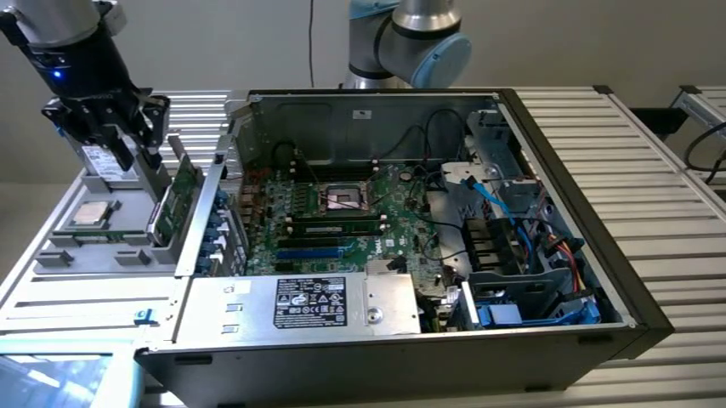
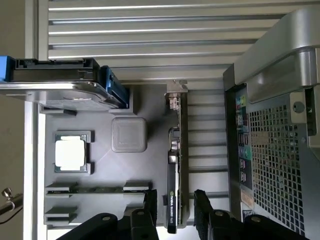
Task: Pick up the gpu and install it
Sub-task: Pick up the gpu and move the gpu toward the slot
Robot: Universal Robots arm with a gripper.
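The gpu (image 1: 170,200) stands on edge in a slot of the grey parts holder (image 1: 80,255), at the exterior view's left beside the open PC case (image 1: 545,170). Its green card and silver end bracket show there. In the wrist view the gpu (image 2: 174,165) appears edge-on, black shroud toward one side, bracket at the far end. My gripper (image 1: 127,153) hangs just above the holder. It is open, with its black fingers (image 2: 150,202) straddling the near end of the card, one on each side, and a gap to the card on both sides. The motherboard (image 1: 340,217) lies inside the case.
The holder also carries a CPU (image 2: 70,152), a thin RAM stick (image 2: 97,189), a grey square block (image 2: 129,134) and a hard drive (image 2: 60,87). The case's perforated rear wall (image 2: 280,150) rises close beside the gpu slot. Cables and a power supply (image 1: 306,302) crowd the case.
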